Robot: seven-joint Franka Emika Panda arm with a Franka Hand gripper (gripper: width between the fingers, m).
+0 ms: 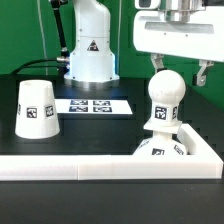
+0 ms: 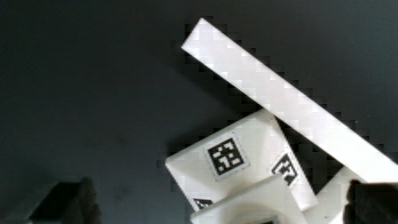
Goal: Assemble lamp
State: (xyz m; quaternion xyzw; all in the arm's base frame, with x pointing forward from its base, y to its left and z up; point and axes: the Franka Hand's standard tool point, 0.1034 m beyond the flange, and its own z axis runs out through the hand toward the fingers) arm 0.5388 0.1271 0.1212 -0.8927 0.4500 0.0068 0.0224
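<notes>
The white round-headed bulb [image 1: 165,100] stands upright on the flat square base [image 1: 168,148], which sits in the corner of the white wall at the exterior view's right. My gripper [image 1: 179,68] is open and empty, just behind the bulb's head, its fingers [image 1: 155,62] apart but not around it. In the wrist view the tagged base [image 2: 240,158] lies below the open gripper [image 2: 222,205], with the bulb's square lower end between the dark fingers [image 2: 68,200]. The cup-like shade [image 1: 37,108] stands rim down at the exterior view's left, far from the gripper.
The marker board [image 1: 93,105] lies flat on the black table between the shade and the bulb. The robot pedestal [image 1: 90,45] stands behind it. A low white wall [image 1: 90,165] runs along the front and shows as a diagonal strip in the wrist view [image 2: 285,95].
</notes>
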